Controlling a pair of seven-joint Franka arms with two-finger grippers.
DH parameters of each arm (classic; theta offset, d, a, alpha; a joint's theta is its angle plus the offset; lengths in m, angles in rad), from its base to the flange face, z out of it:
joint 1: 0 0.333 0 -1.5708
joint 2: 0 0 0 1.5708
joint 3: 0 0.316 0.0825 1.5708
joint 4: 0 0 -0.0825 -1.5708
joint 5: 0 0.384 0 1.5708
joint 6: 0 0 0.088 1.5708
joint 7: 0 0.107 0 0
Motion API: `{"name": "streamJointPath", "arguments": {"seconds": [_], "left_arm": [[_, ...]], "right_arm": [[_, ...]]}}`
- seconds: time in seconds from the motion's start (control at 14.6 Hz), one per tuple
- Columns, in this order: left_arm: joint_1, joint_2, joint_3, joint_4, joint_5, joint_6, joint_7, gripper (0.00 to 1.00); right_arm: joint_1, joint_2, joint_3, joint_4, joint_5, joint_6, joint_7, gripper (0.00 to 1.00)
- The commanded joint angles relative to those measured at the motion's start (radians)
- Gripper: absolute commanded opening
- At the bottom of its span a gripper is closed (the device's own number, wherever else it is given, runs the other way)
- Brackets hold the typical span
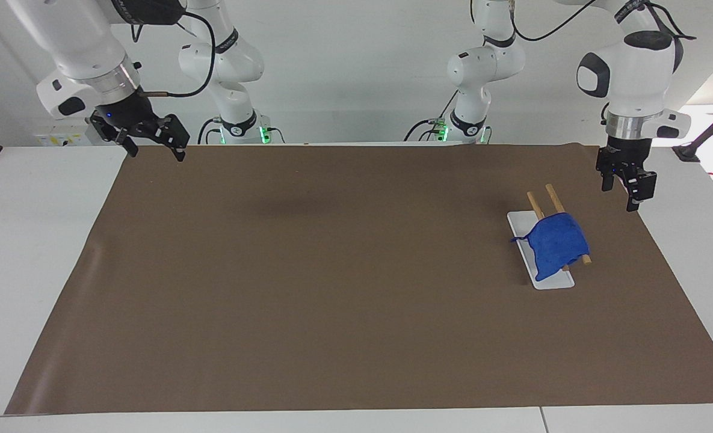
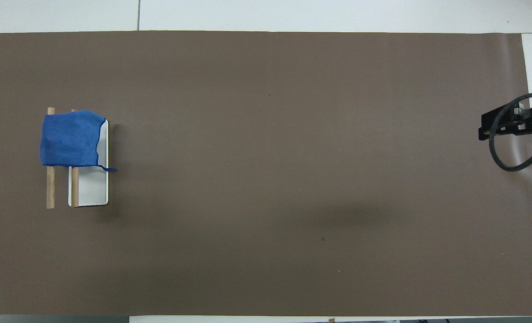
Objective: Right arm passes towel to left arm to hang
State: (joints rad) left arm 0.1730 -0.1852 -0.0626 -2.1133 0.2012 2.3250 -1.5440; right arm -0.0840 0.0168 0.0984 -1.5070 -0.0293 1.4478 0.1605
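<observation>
**A:** How far along would you call this?

**B:** You're close to finished, as I judge it. The towel lies draped over the two wooden rails of the little rack, above its white base plate, at the left arm's end of the table. Nothing grips it. One corner with its loop hangs down toward the plate's edge.

**A:** And the left gripper?

**B:** The left gripper hangs in the air just beside the rack, over the edge of the brown mat, jaws spread wide and empty. It's clear of the cloth.

**A:** The right one?

**B:** The right gripper waits up over the mat's edge at the right arm's end, well apart from everything, fingers open and holding nothing.

**A:** So what's left for you to do?

**B:** Little, by my reading. You'd want to check the drape: the towel sits bunched toward the rails' end farther from the robots, so it looks lopsided, though it appears to rest on both rails. After that, you only need to bring the left arm back.

**A:** Anything in your way?

**B:** No. Only the rack stands on the mat, so watch the rails when you retract.
</observation>
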Motion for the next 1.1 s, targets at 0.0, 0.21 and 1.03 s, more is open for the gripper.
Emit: {"name": "streamJointPath", "arguments": {"seconds": [0.0,0.21,1.03], "left_arm": [[-0.088,0.104,0.007,0.170,-0.020,-0.082,0.053,1.00],[-0.154,0.113,0.004,0.187,-0.020,-0.082,0.204,1.00],[-0.222,0.167,0.006,0.444,-0.197,-0.323,1.011,1.00]], "right_arm": [[-0.003,-0.040,0.010,-0.059,-0.021,0.042,0.010,1.00],[-0.003,-0.041,0.012,-0.058,-0.020,0.033,0.008,1.00],[-0.008,-0.041,0.009,-0.059,-0.004,0.033,0.004,1.00]]}}
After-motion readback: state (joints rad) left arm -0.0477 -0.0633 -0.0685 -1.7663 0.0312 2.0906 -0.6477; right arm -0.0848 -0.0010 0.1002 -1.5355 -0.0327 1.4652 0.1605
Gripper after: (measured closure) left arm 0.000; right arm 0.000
